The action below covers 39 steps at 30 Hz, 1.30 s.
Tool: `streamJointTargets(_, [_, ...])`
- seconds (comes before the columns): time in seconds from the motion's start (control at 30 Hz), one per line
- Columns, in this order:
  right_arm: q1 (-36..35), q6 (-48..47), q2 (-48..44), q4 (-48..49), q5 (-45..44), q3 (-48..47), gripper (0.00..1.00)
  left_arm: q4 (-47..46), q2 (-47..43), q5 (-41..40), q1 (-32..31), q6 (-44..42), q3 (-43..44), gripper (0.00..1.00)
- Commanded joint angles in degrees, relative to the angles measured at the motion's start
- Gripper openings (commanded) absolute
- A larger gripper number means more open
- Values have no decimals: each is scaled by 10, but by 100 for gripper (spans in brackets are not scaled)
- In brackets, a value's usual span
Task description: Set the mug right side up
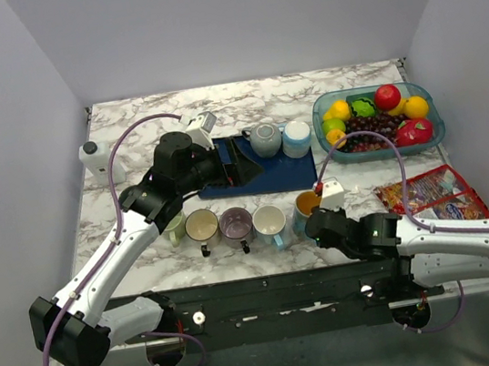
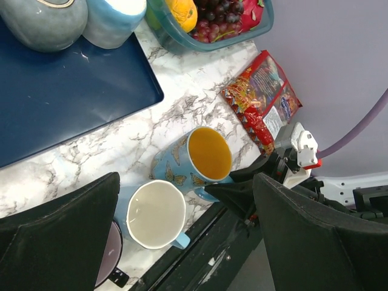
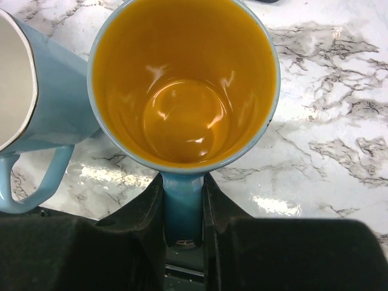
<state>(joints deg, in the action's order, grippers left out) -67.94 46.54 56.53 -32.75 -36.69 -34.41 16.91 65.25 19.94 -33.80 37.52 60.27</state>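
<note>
The blue mug (image 3: pixel 182 85) with the orange inside sits mouth up at the right end of a row of cups (image 1: pixel 232 224), near the table's (image 1: pixel 214 105) near edge. The right gripper (image 3: pixel 183 209) is clamped on its handle. The left gripper (image 1: pixel 239 160) hangs wide open and empty over the dark blue tray (image 1: pixel 276 176).

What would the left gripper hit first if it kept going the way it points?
Likely the blue butterfly mug or the white-lined mug beside it; depth is unclear.
</note>
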Motion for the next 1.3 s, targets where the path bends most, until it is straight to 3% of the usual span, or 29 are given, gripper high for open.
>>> streamJointTargets(0.0, [-8,-3,8,55,-43,-2,0,8,-11,-6,4,-9,-6,99])
streamJointTargets(0.2, [-14,10,30,54,-22,-3,1,10,-12,-8,5,-10,-8,99])
streamJointTargets(0.37, [-17,66,53,6,-15,-22,28,19,-8,-23,7,-14,-5,99])
streamJointTargets(0.5, [-21,86,46,-6,-2,-31,43,29,3,-39,7,-24,4,99])
streamJointTargets(0.57, [-21,103,30,-22,3,-35,54,34,9,-53,8,-31,12,99])
streamJointTargets(0.8, [-20,123,-59,-99,20,-71,81,67,65,-102,9,-101,77,99])
streamJointTargets(0.83, [-20,123,-75,-106,18,-76,96,69,74,-104,9,-134,86,99])
streamJointTargets(0.87, [-20,112,-100,-114,16,-85,100,73,85,-109,9,-155,96,99])
streamJointTargets(1.03, [-19,111,-157,-155,-12,-127,100,103,169,-76,13,-307,160,99])
streamJointTargets(1.17, [-18,115,-171,-194,-31,-166,100,152,246,-14,13,-477,209,99])
streamJointTargets(1.27, [-18,119,-169,-220,-38,-189,100,195,320,-7,15,-526,268,99])
